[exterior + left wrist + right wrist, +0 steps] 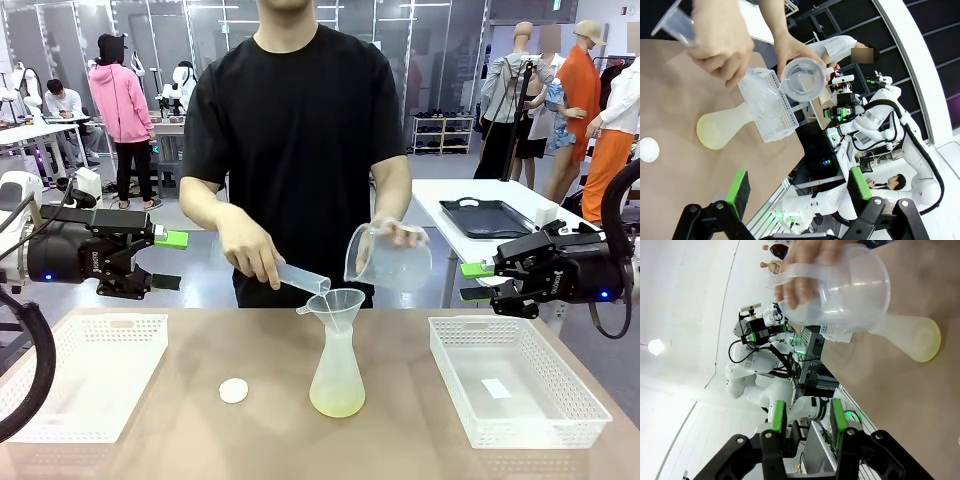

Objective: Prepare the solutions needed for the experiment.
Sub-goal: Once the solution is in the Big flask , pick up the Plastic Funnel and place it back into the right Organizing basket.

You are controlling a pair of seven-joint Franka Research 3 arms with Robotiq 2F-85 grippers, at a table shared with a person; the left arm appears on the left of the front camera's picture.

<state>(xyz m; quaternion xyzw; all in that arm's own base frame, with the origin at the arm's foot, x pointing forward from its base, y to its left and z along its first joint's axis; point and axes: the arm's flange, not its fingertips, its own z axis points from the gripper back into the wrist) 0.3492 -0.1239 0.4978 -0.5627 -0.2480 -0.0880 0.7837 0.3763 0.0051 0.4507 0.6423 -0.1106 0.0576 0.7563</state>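
Note:
The solutions (337,403) are a shallow pale yellow-green layer in a frosted conical flask (337,375) at the table's centre, with a clear funnel (340,303) in its neck. The person tilts a thin measuring cylinder (300,277) into the funnel with one hand. Their other hand holds a clear beaker (385,258) beside it. My left gripper (168,260) hovers open at the left, well clear of the flask (722,131). At the right, my right gripper (476,281) hangs partly open and empty, near the beaker (850,295) and above the right basket.
A white basket (100,318) sits at the table's left end and another white basket (540,440), holding a small white slip, at the right end. A small white disc (233,390) lies left of the flask. A second table with a black tray (488,217) stands behind.

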